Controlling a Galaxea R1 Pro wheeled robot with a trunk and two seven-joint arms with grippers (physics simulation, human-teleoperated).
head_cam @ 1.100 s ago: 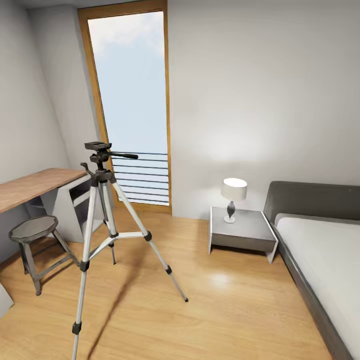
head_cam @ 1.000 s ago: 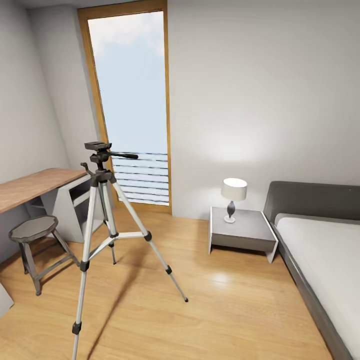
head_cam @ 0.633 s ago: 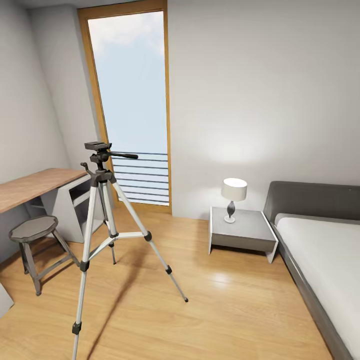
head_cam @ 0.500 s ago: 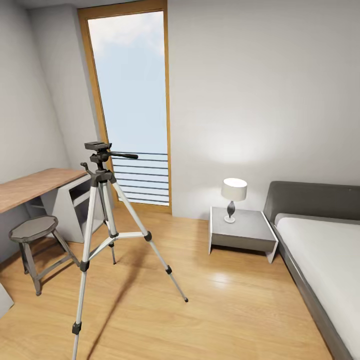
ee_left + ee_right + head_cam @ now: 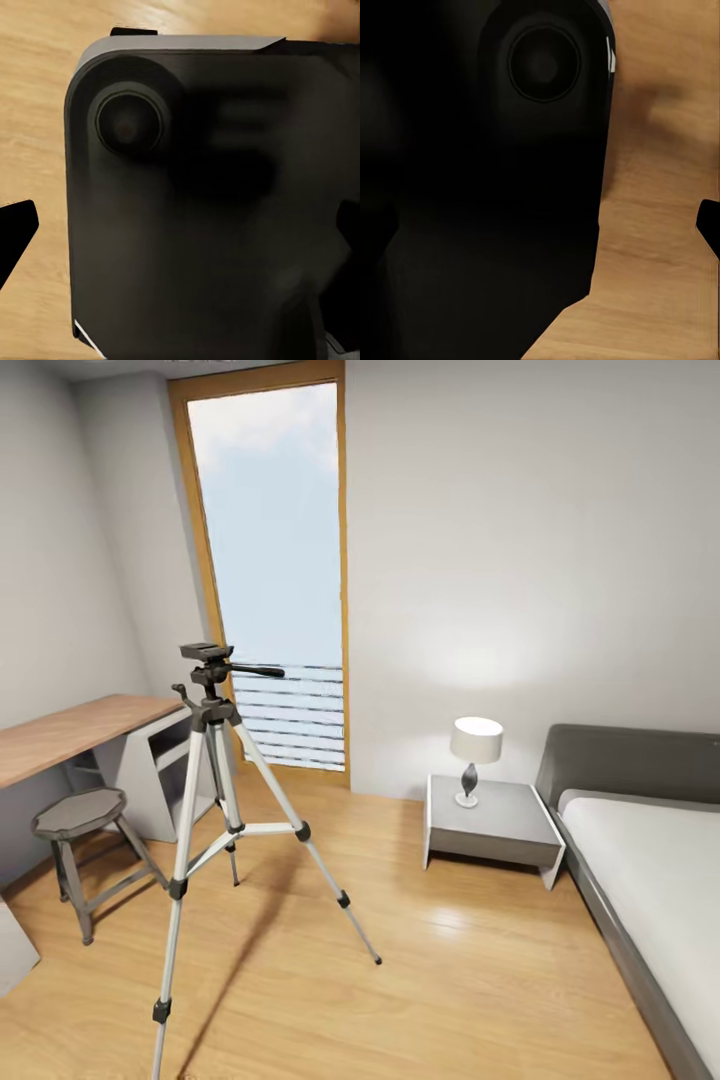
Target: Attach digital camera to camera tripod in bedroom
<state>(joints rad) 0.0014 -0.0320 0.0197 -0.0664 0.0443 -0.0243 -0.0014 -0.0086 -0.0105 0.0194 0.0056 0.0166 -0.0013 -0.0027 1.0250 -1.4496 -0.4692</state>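
The head view looks across the bedroom, where the camera tripod (image 5: 215,800) stands upright on the light wood plank floor (image 5: 450,980) with its three silver legs spread, left of the middle of the picture. Its black head sits at the top with the long pan handle (image 5: 255,670) pointing toward the tall wood-framed window (image 5: 270,560), whose lower part carries horizontal railing bars. To the left of the tripod a wood-topped grey desk (image 5: 70,735) runs along the wall, and a short round grey stool (image 5: 80,815) stands just in front of it, near the tripod's legs but apart from them. On the far side of the room a low grey nightstand (image 5: 492,822) sits against the wall with a small white-shaded lamp (image 5: 475,745) on top — and a bed (image 5: 650,880) with a dark grey frame and pale mattress lies just beside it at the right edge. Each wrist view faces a dark, rounded robot body panel (image 5: 202,210) bearing a round recessed disc, with wood floor past its edge; a black tip of the left gripper (image 5: 13,232) pokes in at one border and a black tip of the right gripper (image 5: 709,225) at another — whether either pincer is apart or together cannot be told.
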